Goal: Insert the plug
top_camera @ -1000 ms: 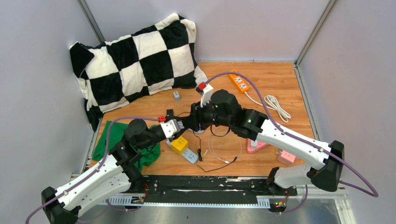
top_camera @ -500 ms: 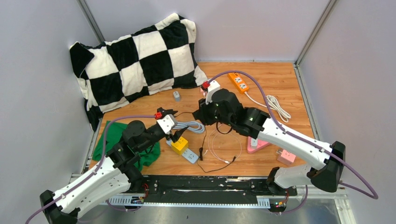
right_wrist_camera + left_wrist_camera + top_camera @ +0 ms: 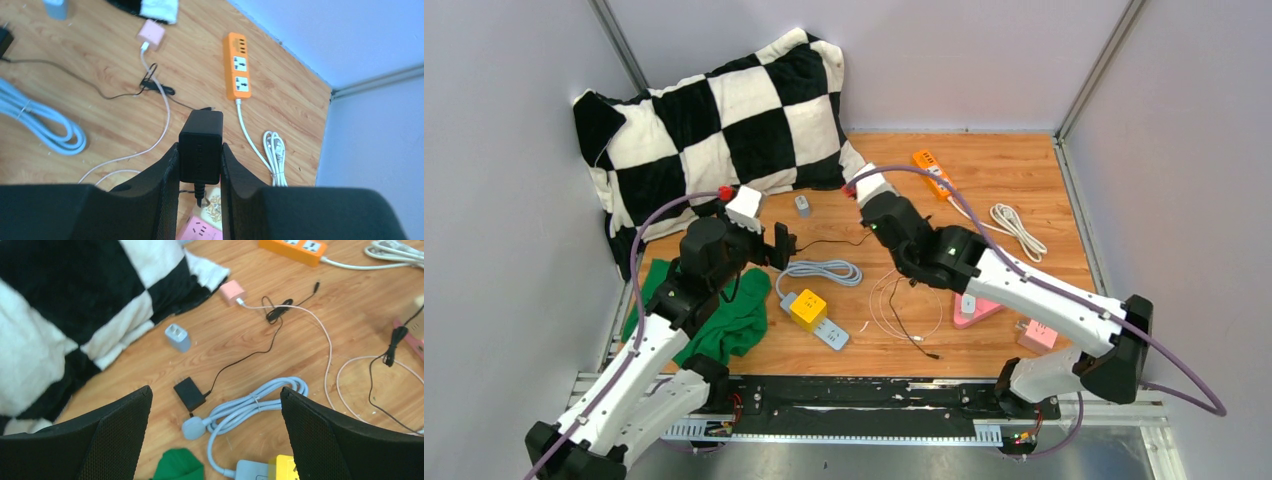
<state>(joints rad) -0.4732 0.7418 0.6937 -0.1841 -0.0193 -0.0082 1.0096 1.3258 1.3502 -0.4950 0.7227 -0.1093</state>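
A black plug (image 3: pixel 200 147) sits upright between the pads of my right gripper (image 3: pixel 200 145), which is shut on it; its thin black cord (image 3: pixel 912 322) trails down to the floor. In the right wrist view an orange power strip (image 3: pixel 237 72) lies ahead of it, beyond the plug. My left gripper (image 3: pixel 216 389) hangs wide open with nothing in it, above a second black adapter (image 3: pixel 190 393) and a coiled light-blue cable (image 3: pixel 255 402). From above, the left gripper (image 3: pixel 782 243) is left of the coil (image 3: pixel 819 270). The right fingers are hidden under the wrist there.
A grey strip with a yellow adapter (image 3: pixel 808 308) lies at the front. A pink socket (image 3: pixel 977 310) and a pink block (image 3: pixel 1036 337) are under the right arm. Also around: a white cord bundle (image 3: pixel 1014 225), a pale blue charger (image 3: pixel 803 205), a pink charger (image 3: pixel 232 292), green cloth (image 3: pixel 724 320), checkered pillow (image 3: pixel 724 120).
The left gripper opened and drew back to the left, away from the right gripper. The right gripper closed on the black plug and carried it toward the back, dragging its cord.
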